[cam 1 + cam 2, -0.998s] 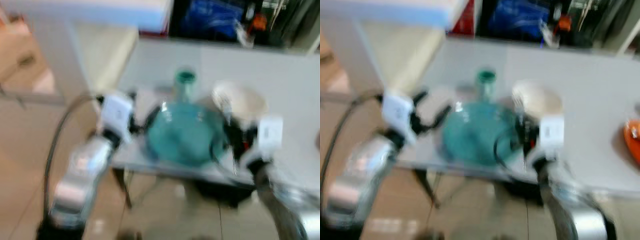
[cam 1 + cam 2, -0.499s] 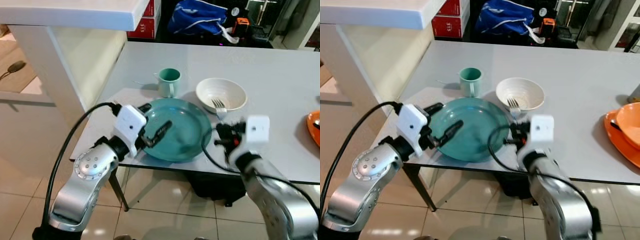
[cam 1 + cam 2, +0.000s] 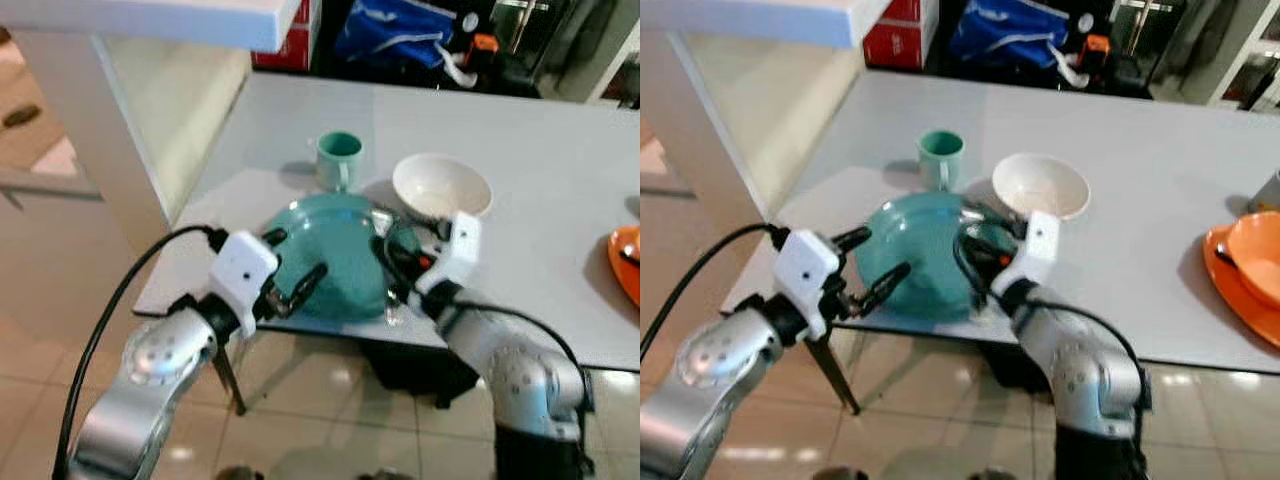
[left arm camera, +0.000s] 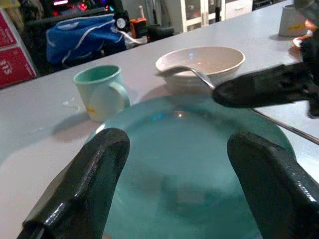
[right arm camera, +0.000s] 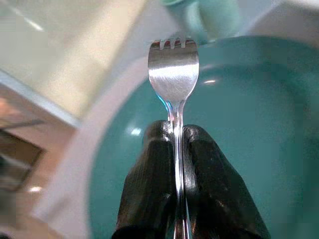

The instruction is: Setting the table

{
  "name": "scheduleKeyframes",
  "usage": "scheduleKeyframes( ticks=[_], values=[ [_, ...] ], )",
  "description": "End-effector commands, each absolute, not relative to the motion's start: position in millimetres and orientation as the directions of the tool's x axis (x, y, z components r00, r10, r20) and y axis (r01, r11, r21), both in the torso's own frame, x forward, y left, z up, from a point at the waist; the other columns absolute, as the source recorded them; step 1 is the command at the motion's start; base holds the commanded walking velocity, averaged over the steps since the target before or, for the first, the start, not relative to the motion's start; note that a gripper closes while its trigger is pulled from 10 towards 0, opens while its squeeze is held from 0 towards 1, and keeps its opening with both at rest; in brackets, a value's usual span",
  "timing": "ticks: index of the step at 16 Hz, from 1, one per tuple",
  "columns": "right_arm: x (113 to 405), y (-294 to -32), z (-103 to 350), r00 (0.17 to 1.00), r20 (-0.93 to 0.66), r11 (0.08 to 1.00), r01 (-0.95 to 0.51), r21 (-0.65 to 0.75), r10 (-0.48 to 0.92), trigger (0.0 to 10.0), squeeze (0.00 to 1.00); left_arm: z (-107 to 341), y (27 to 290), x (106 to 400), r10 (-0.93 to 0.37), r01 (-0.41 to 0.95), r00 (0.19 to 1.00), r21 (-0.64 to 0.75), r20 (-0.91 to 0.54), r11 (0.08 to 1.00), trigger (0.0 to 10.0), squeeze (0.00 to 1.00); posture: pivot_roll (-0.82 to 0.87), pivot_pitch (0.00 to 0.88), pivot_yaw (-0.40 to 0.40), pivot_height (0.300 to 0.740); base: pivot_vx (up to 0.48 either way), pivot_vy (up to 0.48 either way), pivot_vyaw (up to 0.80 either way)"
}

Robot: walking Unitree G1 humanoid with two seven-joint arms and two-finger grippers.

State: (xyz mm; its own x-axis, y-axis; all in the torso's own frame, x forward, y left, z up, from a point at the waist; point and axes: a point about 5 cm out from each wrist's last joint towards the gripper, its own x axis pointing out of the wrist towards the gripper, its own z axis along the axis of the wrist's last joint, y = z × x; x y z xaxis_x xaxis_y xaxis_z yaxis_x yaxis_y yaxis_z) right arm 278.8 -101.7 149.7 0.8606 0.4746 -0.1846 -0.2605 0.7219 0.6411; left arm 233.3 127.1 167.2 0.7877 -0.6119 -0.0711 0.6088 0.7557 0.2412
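Observation:
A teal plate (image 3: 335,262) lies near the front edge of the grey table (image 3: 545,125). Behind it stand a green mug (image 3: 340,158) and a white bowl (image 3: 442,185). My left gripper (image 3: 294,263) is open at the plate's front left rim, the plate's surface showing between its fingers in the left wrist view. Above the right side of the plate, my right gripper (image 3: 383,250) is shut on a silver fork (image 5: 174,67). The fork's tines point across the plate (image 5: 249,129) towards the mug. The fork (image 4: 185,72) and a right finger (image 4: 264,87) also cross the left wrist view.
An orange dish holding an orange bowl (image 3: 1246,255) sits at the table's right edge. A white counter (image 3: 150,15) juts over the left side of the table. A blue bag (image 3: 400,30) and red boxes lie beyond the far edge. Tiled floor lies below the front edge.
My right gripper has swung left with the fork, from in front of the bowl to over the plate. The left gripper stays at the plate's rim. The camera has shifted.

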Motion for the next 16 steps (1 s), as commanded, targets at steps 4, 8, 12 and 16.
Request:
scheduleKeyframes(
  ticks=[4, 8, 12, 16],
  values=[
    [298.8, -96.2, 148.6, 0.86, -0.195, 0.613, -0.159, 0.774, 0.471, 10.0, 0.0, 169.6, 125.5, 219.3, -0.61, 0.614, 0.787, 0.218, -0.091, 0.759, 10.0, 0.0, 0.06, 0.124, -0.115, 0.74, 0.0, 0.0, 0.0],
    [302.8, -97.5, 149.8, 0.863, -0.197, 0.593, -0.138, 0.793, 0.465, 10.0, 0.0, 172.8, 123.4, 217.3, -0.609, 0.613, 0.788, 0.214, -0.093, 0.76, 10.0, 0.0, 0.06, 0.127, -0.116, 0.74, 0.0, 0.0, 0.0],
    [271.6, -139.1, 176.6, 0.932, -0.177, 0.882, -0.221, 0.416, 0.317, 10.0, 0.0, 177.1, 114.7, 227.1, -0.597, 0.591, 0.801, 0.208, -0.04, 0.779, 10.0, 0.0, 0.03, 0.094, -0.067, 0.74, 0.0, 0.0, 0.0],
    [230.6, -174.2, 184.3, 0.96, -0.178, 0.932, -0.15, 0.331, 0.218, 10.0, 0.0, 177.2, 110.9, 235.8, -0.64, 0.633, 0.767, 0.217, -0.044, 0.743, 10.0, 0.0, -0.01, 0.07, -0.006, 0.74, 0.0, 0.0, 0.0]
  ],
)
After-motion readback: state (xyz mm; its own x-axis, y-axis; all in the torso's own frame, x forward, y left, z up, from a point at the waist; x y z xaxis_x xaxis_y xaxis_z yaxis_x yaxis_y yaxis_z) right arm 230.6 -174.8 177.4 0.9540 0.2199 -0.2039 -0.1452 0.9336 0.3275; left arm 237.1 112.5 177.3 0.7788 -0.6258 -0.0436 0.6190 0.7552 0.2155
